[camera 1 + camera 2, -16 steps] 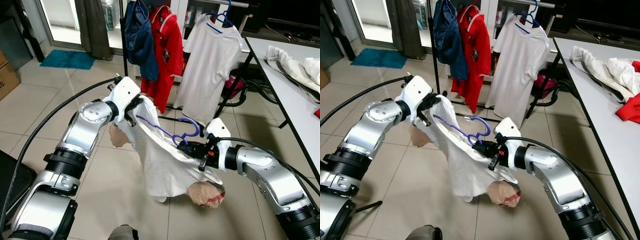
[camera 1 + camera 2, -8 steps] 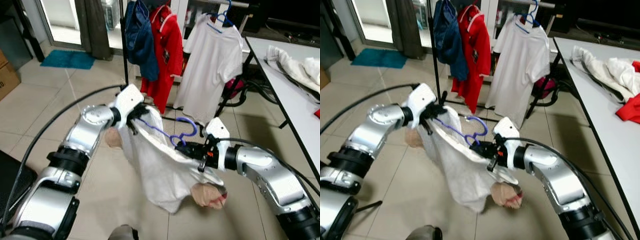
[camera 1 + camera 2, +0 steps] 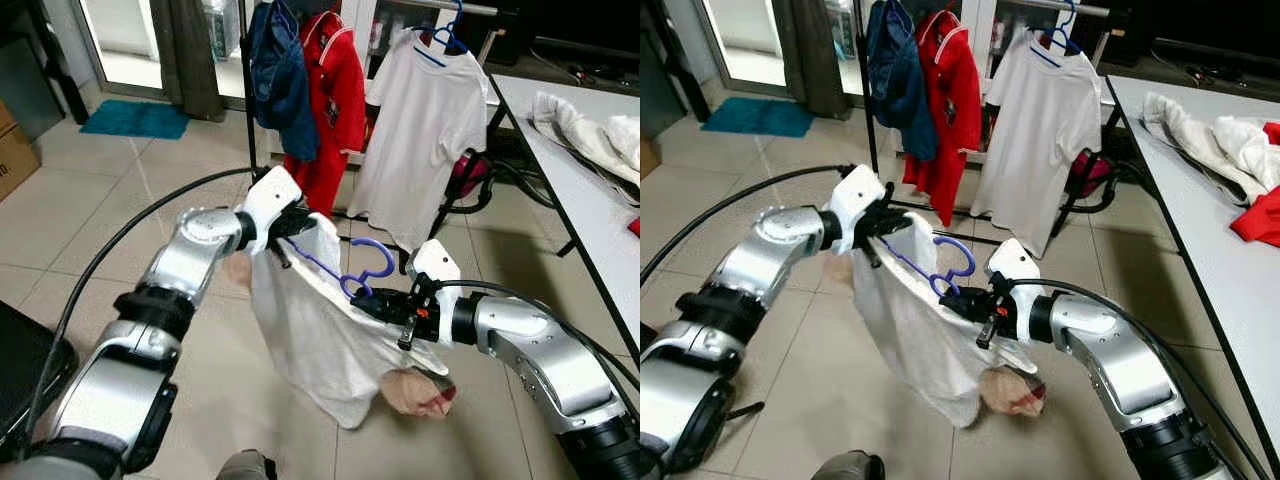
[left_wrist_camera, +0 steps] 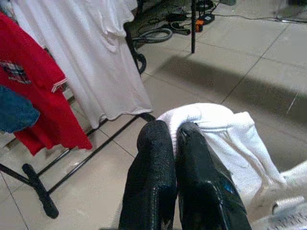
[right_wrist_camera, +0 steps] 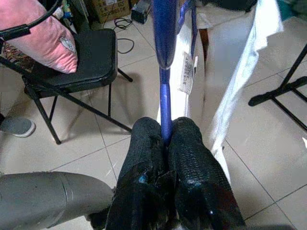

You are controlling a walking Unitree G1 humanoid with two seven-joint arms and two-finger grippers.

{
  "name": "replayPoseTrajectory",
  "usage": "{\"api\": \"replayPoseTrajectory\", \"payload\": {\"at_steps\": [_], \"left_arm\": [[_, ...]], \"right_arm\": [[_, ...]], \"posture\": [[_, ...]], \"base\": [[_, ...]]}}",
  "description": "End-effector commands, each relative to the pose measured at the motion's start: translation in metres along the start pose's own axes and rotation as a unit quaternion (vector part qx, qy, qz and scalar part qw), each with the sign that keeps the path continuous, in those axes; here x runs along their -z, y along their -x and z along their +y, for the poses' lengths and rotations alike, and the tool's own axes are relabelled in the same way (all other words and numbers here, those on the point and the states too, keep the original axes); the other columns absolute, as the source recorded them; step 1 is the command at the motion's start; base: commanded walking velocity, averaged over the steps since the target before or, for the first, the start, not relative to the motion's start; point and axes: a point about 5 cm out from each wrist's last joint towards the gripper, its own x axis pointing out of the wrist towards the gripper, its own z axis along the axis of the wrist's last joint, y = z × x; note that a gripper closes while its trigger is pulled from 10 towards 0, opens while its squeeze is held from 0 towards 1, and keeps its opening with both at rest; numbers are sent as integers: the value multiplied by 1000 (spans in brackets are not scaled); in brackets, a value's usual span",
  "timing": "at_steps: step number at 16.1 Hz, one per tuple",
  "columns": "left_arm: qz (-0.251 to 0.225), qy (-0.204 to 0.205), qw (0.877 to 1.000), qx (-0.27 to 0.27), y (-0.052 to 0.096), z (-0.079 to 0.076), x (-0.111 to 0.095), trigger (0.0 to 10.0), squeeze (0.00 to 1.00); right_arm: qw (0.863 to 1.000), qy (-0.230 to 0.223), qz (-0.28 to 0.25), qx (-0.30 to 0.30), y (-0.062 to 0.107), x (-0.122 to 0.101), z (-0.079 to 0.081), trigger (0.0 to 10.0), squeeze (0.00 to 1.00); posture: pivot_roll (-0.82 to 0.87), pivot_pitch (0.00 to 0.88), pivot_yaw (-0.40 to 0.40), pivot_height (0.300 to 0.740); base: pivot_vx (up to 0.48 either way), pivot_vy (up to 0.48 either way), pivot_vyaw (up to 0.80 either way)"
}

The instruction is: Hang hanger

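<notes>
Beyond the tiled floor (image 3: 90,210) stood your black clothes rack (image 3: 247,110): right gripper (image 5: 166,139) clamped the purple plastic hanger (image 3: 352,272), left gripper (image 4: 175,139) pinched its white shirt (image 3: 320,335) shut, so carrying and hooking still lay ahead.

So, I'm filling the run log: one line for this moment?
left gripper: shut on white shirt | right gripper: shut on purple hanger | shirt partly on hanger, held low before clothes rack | not yet hung

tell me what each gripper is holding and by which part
Right gripper: purple plastic hanger, by its thin bar. Left gripper: white cloth shirt, at its bunched upper edge.
</notes>
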Motion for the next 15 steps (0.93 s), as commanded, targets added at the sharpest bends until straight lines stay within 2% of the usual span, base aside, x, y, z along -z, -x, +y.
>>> {"api": "replayPoseTrajectory", "payload": {"at_steps": [1,5,6,7,8,9,11,12,14,15], "left_arm": [[-26,-10,1000,0,-3,2,-16,0,0],[-28,-14,999,16,-3,2,-24,0,0],[-22,-17,999,24,-4,-1,-22,0,0],[1,-14,999,29,-6,-5,-12,549,0],[21,-10,999,28,-8,-7,-4,3294,0],[36,1,999,17,-10,-8,3,10000,0],[55,16,998,36,-10,-11,10,10000,0],[68,27,996,55,-8,-13,15,10000,1000],[99,38,993,58,-1,-9,24,10000,1000],[100,46,992,55,1,-7,25,10000,1000]], "right_arm": [[1000,12,-6,-21,-1,-3,6,10000,0],[1000,13,15,-19,-3,1,5,10000,0],[1000,13,15,-18,-4,2,5,10000,0],[1000,13,10,-21,-5,0,6,10000,0],[1000,12,7,-23,-5,-2,7,10000,0],[1000,11,4,-26,-5,-2,7,10000,0],[1000,11,3,-26,-5,-3,7,10000,0],[1000,10,3,-26,-5,-3,8,10000,0],[1000,9,2,-27,-4,-3,7,10000,0],[1000,9,2,-26,-3,-3,7,10000,0]], "posture": [[33,0,-54,740],[39,0,-59,740],[39,0,-59,740],[39,0,-59,740],[39,0,-59,740],[39,0,-59,740],[39,0,-59,740],[37,0,-58,740],[38,0,-57,740],[38,0,-57,740]], "base": [[0,0,0],[0,0,0],[0,0,0],[0,0,0],[0,0,0],[0,0,0],[0,0,0],[0,0,0],[0,0,0],[0,0,0]]}}
